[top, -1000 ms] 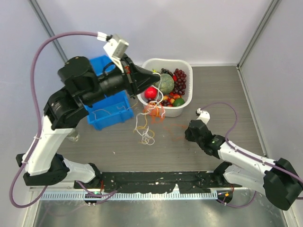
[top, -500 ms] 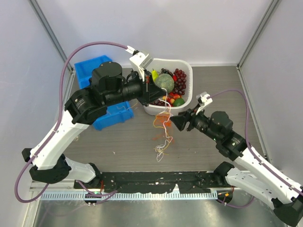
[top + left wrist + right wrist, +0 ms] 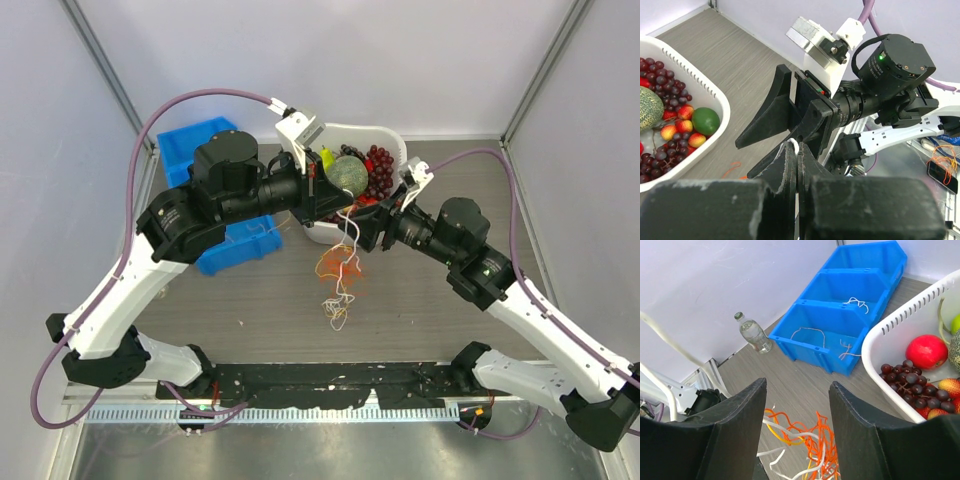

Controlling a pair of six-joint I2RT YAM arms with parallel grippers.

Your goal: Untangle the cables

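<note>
The cables (image 3: 338, 270) hang as one knotted bunch near the middle of the desk (image 3: 440, 310). An orange snarl sits in the thick of it and pale white and yellowish strands trail below. From here I can't tell whether the lowest loops touch the wood or dangle just clear of it.

Two white strands run up from the bunch, toward 12 o'clock, into the left end effector (image 3: 797, 150). Its fingers are pressed together on those strands, so the whole tangle is suspended from this one pinch.

The right end effector (image 3: 797, 385) sits at about 3 o'clock from the top of the bunch, just beside the strands. Its jaws stand well apart and hold nothing. Its own camera looks down between the two fingers at the orange and white loops lying right under the gap.

To my eye the step in hand is the second grab: one arm holds the bunch up while the other lines up to take a strand. Next, the right arm would need to ease forward so one cord, not the whole snarl, lies between its fingers, then close and draw away from the left. Taking several loops at once would only tighten the knot.

Behind, at 12 o'clock, is the white fruit basket (image 3: 392, 133). The blue bin (image 3: 205, 133) is off at 10 o'clock, with a small bottle (image 3: 755, 335) beside it.
</note>
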